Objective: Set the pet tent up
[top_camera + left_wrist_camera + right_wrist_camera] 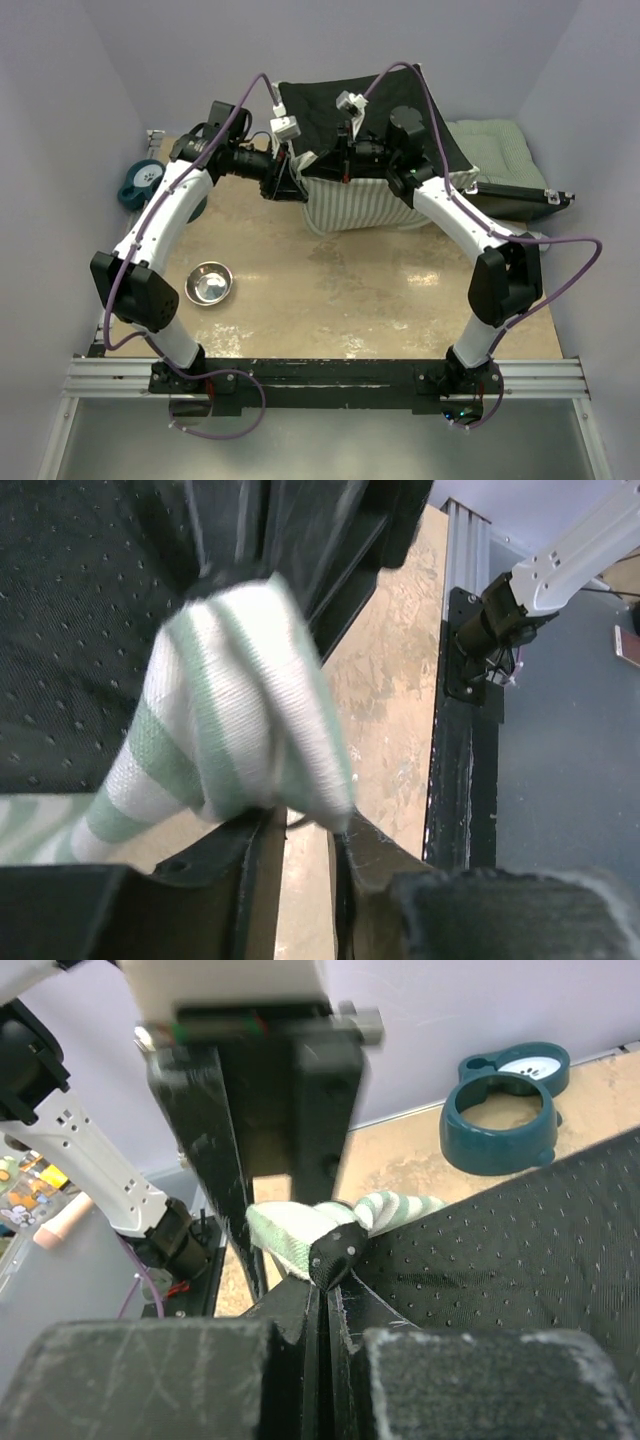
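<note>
The tent [350, 205] lies half collapsed at the upper middle of the top view. Its striped front corner is held up, presumably so the frame can be spread. The right gripper [322, 1285] is closed tight on that corner. The left gripper [308, 825] is narrowly parted at a striped fold, and whether it grips cannot be told. No writing can be read.

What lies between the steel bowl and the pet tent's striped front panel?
Only bare tan tabletop, as the top external view shows, lies between the steel bowl and the pet tent.
</note>
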